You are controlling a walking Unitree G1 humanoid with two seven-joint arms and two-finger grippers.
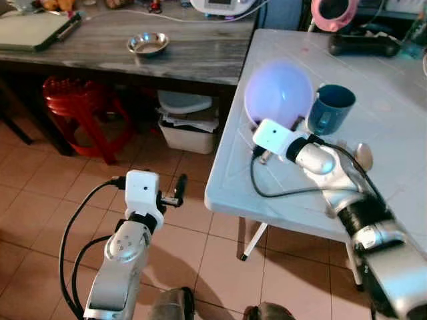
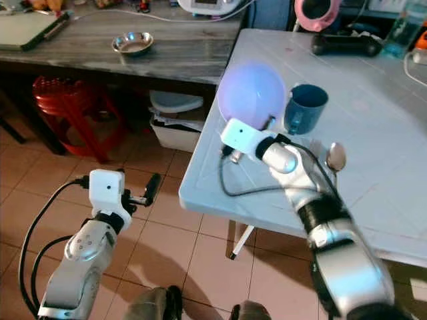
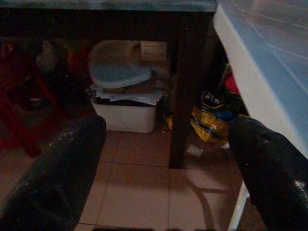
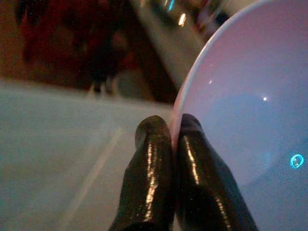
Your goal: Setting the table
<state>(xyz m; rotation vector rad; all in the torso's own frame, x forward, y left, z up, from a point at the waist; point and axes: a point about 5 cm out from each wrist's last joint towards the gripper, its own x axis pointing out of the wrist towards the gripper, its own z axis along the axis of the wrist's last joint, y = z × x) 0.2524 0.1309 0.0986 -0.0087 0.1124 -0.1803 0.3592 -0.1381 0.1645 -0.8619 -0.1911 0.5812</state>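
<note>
Pinched on the rim of the bowl (image 4: 250, 110) near the table (image 1: 373, 133) edge, the right gripper (image 4: 174, 132) holds something light, stiff, smooth and likely slippery; the left gripper (image 3: 168, 159) hangs open and empty.

Spoon (image 1: 363, 155) handle hidden behind right arm.
</note>
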